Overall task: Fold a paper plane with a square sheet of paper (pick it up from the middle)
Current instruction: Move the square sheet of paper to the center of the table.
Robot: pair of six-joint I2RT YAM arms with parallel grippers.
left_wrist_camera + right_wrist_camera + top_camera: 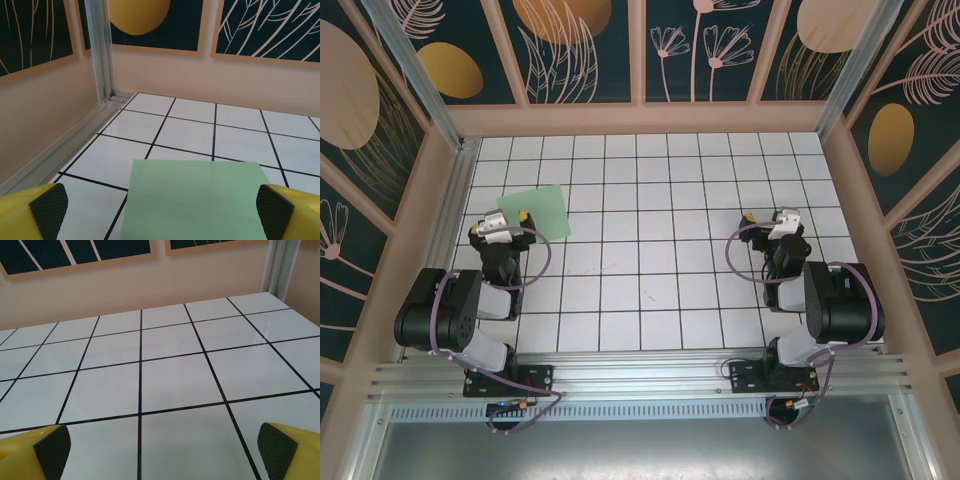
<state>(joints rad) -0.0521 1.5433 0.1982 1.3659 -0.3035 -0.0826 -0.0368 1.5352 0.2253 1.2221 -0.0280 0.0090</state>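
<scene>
Square sheet of paper [196, 197] seemingly flat before left tool [161, 211], jaws apart; right tool [164, 449] likewise apart.

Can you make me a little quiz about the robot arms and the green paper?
1. Fill in: the left gripper and the right gripper both have their jaws ___.
2. Which one is right beside the square sheet of paper? A) left gripper B) right gripper
3. True or false: the paper lies flat on the table, not yet folded.
Key: 1 open; 2 A; 3 true.
</scene>
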